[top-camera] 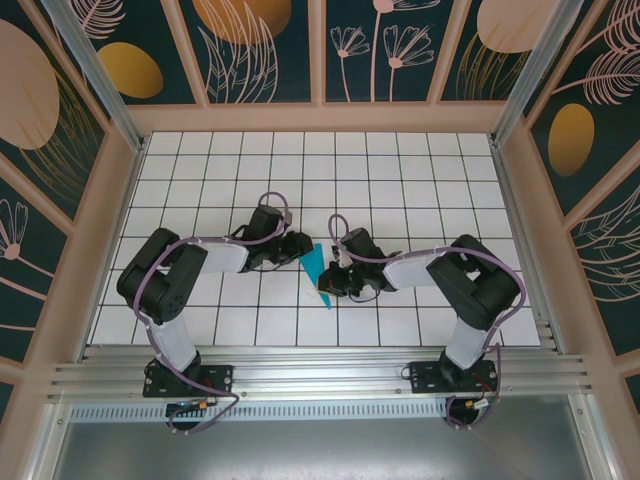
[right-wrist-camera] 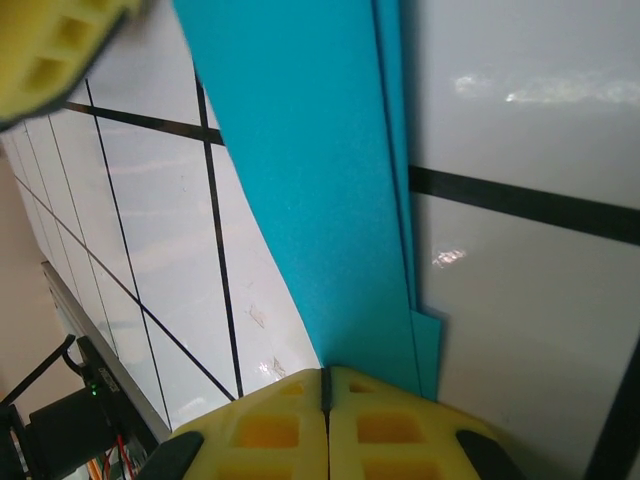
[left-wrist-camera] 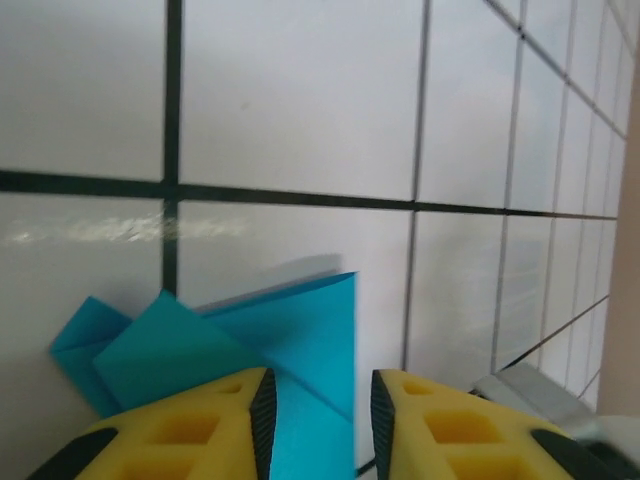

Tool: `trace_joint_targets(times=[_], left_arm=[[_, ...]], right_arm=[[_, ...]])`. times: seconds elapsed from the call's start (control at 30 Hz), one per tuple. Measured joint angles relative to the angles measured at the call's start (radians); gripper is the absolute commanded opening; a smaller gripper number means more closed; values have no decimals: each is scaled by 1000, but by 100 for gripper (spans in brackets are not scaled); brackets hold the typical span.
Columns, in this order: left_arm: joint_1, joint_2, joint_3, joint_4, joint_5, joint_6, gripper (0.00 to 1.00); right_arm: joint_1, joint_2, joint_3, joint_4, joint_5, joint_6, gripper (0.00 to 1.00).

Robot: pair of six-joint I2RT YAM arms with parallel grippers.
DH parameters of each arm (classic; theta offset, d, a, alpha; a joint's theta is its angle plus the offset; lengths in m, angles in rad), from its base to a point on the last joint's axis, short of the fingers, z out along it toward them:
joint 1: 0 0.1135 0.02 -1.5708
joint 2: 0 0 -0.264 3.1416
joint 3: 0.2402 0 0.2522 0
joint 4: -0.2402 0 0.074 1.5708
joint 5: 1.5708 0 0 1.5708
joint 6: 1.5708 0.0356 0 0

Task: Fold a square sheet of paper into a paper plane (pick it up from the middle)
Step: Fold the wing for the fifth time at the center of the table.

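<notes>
Left gripper (left-wrist-camera: 320, 405) straddles paper plane (left-wrist-camera: 290, 330); right gripper (right-wrist-camera: 326, 388) pinches its end

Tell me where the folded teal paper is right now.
In the overhead view the folded teal paper sits mid-table on the white grid, between the left arm and the right arm, whose jaws flank it.

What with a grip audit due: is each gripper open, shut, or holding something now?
Left gripper: open, folded teal paper between the jaws.
Right gripper: shut on the paper's end.
</notes>
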Motion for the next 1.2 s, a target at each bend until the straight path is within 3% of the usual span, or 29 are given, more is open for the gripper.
trace_joint_targets(times=[0.3,0.6,0.8,1.2], left_arm=[[-11,-107,-60,41,22,-58,32],[-58,-27,-93,121,35,-90,32],[-63,1,-106,117,-24,-80,28],[-47,2,-67,62,-70,-28,33]], right_arm=[[0,18,-2,38,-21,3,5],[0,22,-2,45,-25,3,5],[-2,23,-2,46,-27,3,4],[-2,23,-2,44,-29,-14,5]])
